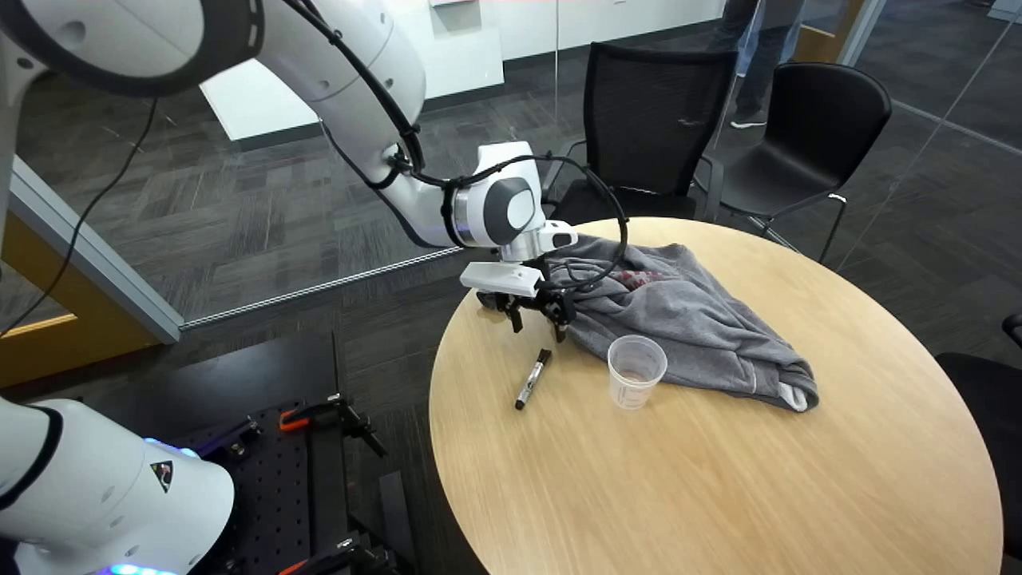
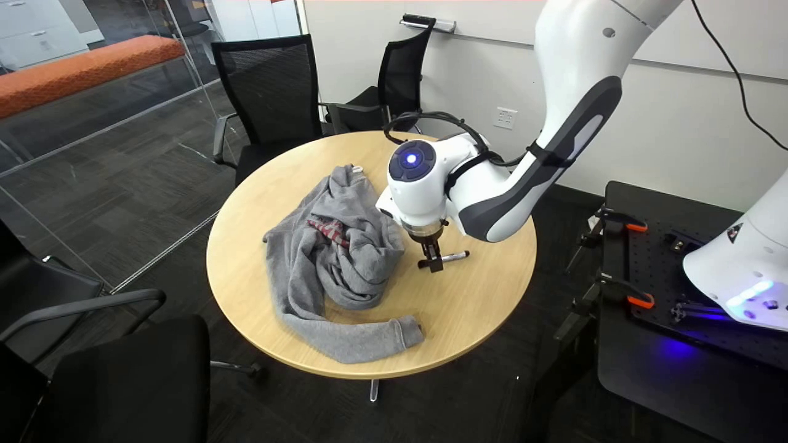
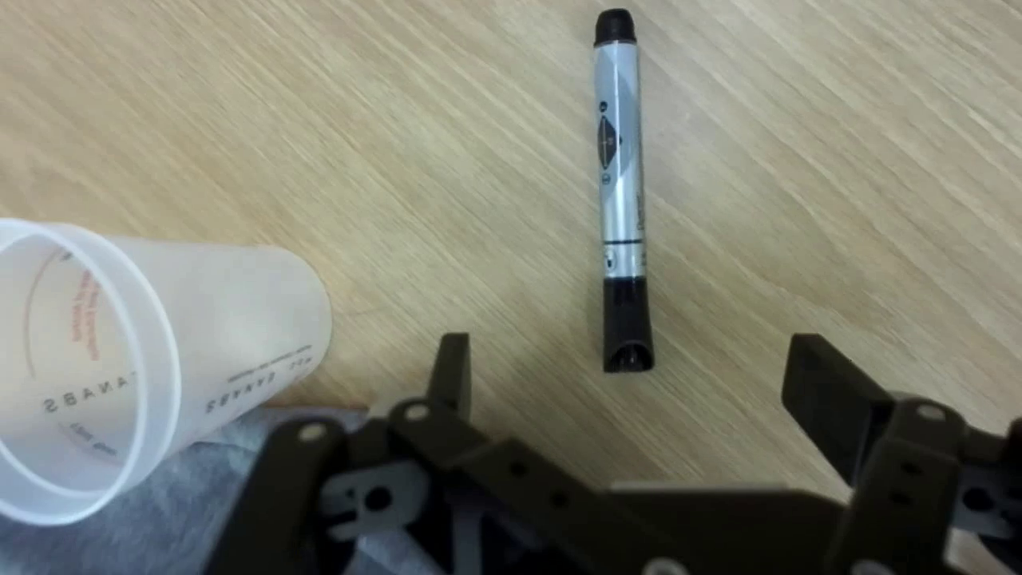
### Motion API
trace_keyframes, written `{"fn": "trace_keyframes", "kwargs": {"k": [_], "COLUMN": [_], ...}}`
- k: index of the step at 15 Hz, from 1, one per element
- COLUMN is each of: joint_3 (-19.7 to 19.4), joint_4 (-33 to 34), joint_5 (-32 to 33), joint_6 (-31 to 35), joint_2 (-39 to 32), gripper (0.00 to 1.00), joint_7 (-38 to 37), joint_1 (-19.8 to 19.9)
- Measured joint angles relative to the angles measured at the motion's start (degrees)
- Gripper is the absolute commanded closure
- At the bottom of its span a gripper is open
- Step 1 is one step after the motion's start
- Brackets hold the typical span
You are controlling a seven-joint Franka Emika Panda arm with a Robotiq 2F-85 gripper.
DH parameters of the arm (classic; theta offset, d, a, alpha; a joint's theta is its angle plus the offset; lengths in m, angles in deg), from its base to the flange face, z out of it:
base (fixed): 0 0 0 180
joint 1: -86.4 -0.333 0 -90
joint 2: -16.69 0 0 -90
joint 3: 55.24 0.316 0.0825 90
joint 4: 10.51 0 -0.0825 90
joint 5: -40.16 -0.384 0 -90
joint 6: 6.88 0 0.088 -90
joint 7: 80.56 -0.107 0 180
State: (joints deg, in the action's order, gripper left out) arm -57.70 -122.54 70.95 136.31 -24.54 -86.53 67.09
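My gripper [image 3: 631, 351] stands open above the table, its two black fingers wide apart with nothing held between them. A silver marker with black ends [image 3: 619, 184] lies on the wood just ahead of it. In the wrist view the marker's black cap end points in between the fingertips, touching neither. A clear plastic cup [image 3: 247, 311] stands upright to the left there; I also see the cup [image 1: 632, 383] in an exterior view. The grey garment [image 1: 695, 327] lies crumpled beside and partly behind the gripper. In an exterior view the fingers partly cover the marker [image 2: 457, 256].
The round wooden table [image 1: 766, 487] carries all these things. A red patterned patch [image 2: 329, 231] shows in the garment's folds. Black chairs [image 1: 659, 128] stand around the table. The robot's base sits on a separate black stand [image 2: 683, 363] with orange-tipped clamps.
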Motion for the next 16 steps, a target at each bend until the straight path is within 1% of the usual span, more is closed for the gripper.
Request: {"fn": "trace_keyframes", "kwargs": {"k": [4,9,11,16], "joint_3": [-0.5,-0.5,-0.4,-0.3], "joint_4": [-3.7,-10.1,-12.1,-13.5], "joint_5": [1.1,5.7,6.8,6.9], "joint_6": [0.0,0.0,0.0,0.0], "joint_2": [5.4,13.7,16.1,17.5], "gripper": [0.0,0.0,0.0,0.0], "joint_7": [-2.2,-7.8,-9.0,-9.1], "joint_1": [-1.4,-2.3,-2.3,-2.3]}}
